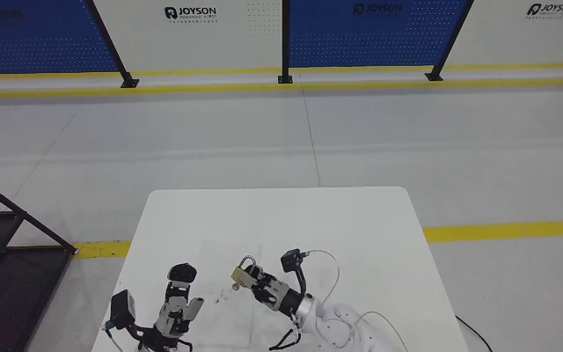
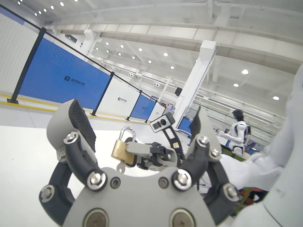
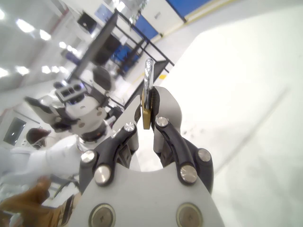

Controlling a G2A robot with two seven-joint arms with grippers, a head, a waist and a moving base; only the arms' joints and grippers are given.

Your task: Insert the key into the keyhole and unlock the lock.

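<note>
Left gripper (image 1: pixel 187 288): down at the worktop's (image 1: pixel 352 220) near-left corner, and it's spread wide. In its own wrist view (image 2: pixel 136 116) the two ribbed fingers (image 2: pixel 79 119) stand far apart with the padlock and the right gripper seen between them.

Right gripper (image 1: pixel 253 277): just beside it, over the near edge and a little left of the middle, pointing toward the left gripper. Its fingers are pressed in on the padlock's brass body, one pad on each flat face. The wrist view (image 3: pixel 150 100) shows that pinch edge-on, and across in the left wrist view (image 2: pixel 130 147) it's seen from the side.

Padlock (image 1: pixel 239 275): there it is, held upright in the right gripper with its shackle on top and closed, between the two grippers. The brass body sits clamped in the jaws (image 3: pixel 146 116), and it faces the left wrist camera (image 2: pixel 122 151).

Key (image 2: pixel 120 167): a small silver piece pokes out from the padlock's underside. How deep it sits, I can't tell.

Worktop: white, stretching bare toward the far edge.

Black frame (image 1: pixel 35 229): off the left edge.

Yellow floor line (image 1: pixel 220 88): well beyond the far edge.

Fence panels (image 1: pixel 369 31): blue and white, right at the back.
</note>
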